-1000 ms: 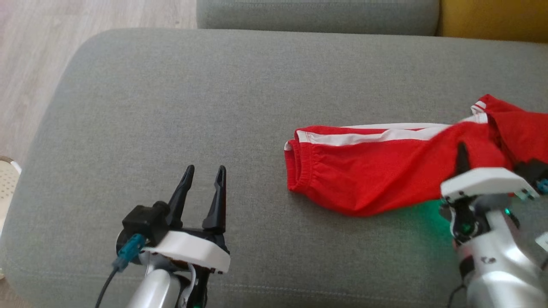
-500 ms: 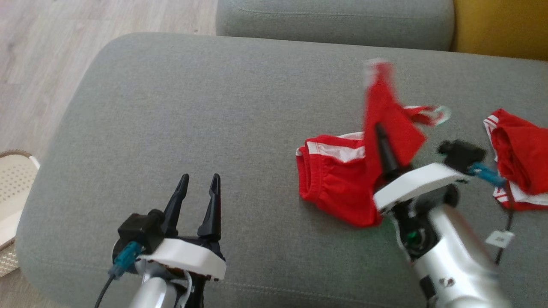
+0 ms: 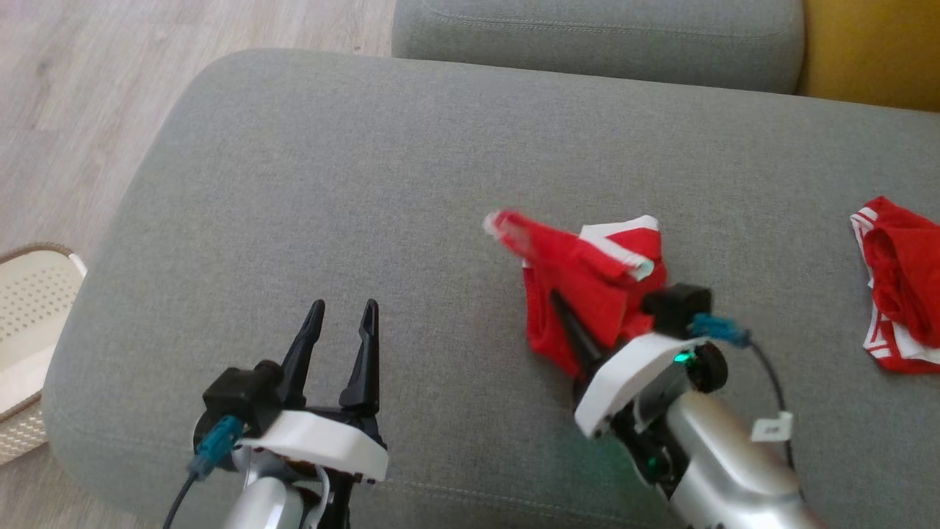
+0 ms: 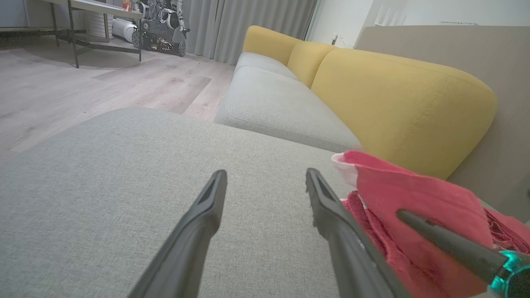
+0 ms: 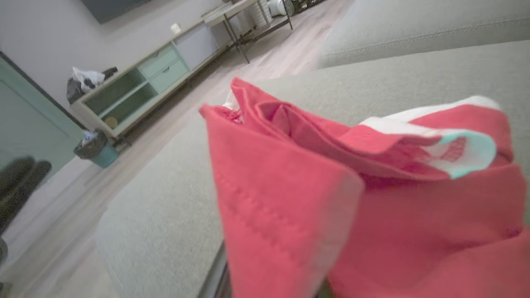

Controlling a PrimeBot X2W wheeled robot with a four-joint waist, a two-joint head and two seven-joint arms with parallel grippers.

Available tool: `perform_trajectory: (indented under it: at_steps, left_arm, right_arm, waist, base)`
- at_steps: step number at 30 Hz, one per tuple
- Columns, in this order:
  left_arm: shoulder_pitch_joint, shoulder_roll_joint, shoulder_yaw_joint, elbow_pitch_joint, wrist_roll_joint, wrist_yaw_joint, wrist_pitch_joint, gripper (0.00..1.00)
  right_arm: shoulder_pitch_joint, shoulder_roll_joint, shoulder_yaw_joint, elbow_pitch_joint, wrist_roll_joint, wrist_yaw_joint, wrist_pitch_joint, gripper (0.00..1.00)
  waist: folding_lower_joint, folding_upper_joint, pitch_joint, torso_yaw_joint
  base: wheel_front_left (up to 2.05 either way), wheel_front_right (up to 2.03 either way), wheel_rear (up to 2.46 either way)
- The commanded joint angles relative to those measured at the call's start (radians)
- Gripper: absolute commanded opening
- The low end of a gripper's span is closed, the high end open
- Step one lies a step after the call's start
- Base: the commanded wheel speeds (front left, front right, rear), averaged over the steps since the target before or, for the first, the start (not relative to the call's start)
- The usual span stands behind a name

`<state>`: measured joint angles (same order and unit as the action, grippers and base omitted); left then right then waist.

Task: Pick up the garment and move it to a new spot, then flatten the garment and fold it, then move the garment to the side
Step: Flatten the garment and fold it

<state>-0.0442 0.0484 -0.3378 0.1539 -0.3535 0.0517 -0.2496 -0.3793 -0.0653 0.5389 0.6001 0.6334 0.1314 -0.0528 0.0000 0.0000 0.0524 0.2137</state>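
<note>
Toward the middle right of the wide grey woven-fabric sofa seat (image 3: 330,184), a bunched red fabric garment with white side stripes (image 3: 587,272). Pinched from the near side by the right gripper (image 3: 558,303), its two long dark fingers pressed together on the cloth and partly buried in the folds. Partly raised off the seat, with a blurred red-and-white corner sticking out to the left; lower folds either touching the grey fabric or just above it, cannot tell which. In the right wrist view, close against the lens, the same red cloth (image 5: 352,198) folded over itself, with a white stripe along its upper right edge.

Toward the near left of the seat, the left gripper (image 3: 344,305), well apart from the garment, fingers spread wide with bare grey fabric between them. In the left wrist view, that spread pair (image 4: 266,174) again, the red cloth (image 4: 414,198) just to its right, and one dark finger (image 4: 447,243) of the right gripper lying across it.

At the far right edge of the seat, well apart from the held piece, a second crumpled red garment with white trim (image 3: 899,294). Beyond the seat, another grey cushion (image 3: 587,37) and a mustard-yellow upholstered backrest (image 3: 874,51). On the pale wood-plank floor (image 3: 73,88) at the left, beside the seat, a cream perforated basket (image 3: 29,308).
</note>
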Motion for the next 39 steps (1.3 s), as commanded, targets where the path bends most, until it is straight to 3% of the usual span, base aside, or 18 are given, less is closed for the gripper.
perform_trajectory:
  at_steps: [1,2,11,16,27,33,39]
  left_arm:
    - [-0.025,0.002,0.035,-0.035,0.002,-0.001,-0.012,1.0]
    - [-0.025,0.002,0.034,-0.035,0.001,0.0,-0.012,1.0]
    - [-0.024,0.002,0.025,-0.036,-0.009,0.007,-0.012,1.0]
    - [-0.025,0.002,0.02,-0.039,-0.013,0.009,-0.012,1.0]
    - [-0.021,0.002,0.037,-0.034,-0.01,0.011,-0.012,1.0]
    - [-0.017,0.002,0.062,-0.037,-0.003,0.007,-0.012,1.0]
    - [-0.004,0.002,0.073,-0.04,0.002,0.003,-0.012,1.0]
  right_arm:
    - [-0.041,0.015,0.032,-0.011,-0.034,-0.001,-0.013,0.64]
    - [-0.044,0.015,0.041,0.005,-0.052,-0.001,-0.017,1.0]
    - [-0.052,0.015,0.146,0.036,-0.032,-0.001,-0.053,1.0]
    - [-0.069,0.015,0.216,0.108,-0.028,-0.001,0.005,1.0]
    - [-0.127,0.015,0.225,0.158,0.002,-0.001,-0.041,1.0]
    - [-0.13,0.011,0.2,0.124,-0.006,-0.001,-0.027,1.0]
    - [-0.085,-0.033,0.179,0.004,-0.022,-0.001,0.011,1.0]
  waist:
    - [0.0,0.0,0.001,0.002]
    - [0.0,0.0,0.002,0.003]
    - [0.0,0.0,0.006,0.009]
    - [0.0,0.0,0.01,0.009]
    - [0.0,0.0,0.001,-0.02]
    - [0.0,0.0,-0.025,-0.073]
    - [0.0,0.0,-0.056,-0.123]
  base:
    - [0.0,0.0,0.0]
    - [0.0,0.0,0.0]
    - [0.0,0.0,0.0]
    - [0.0,0.0,0.0]
    - [0.0,0.0,0.0]
    - [0.0,0.0,0.0]
    - [0.0,0.0,0.0]
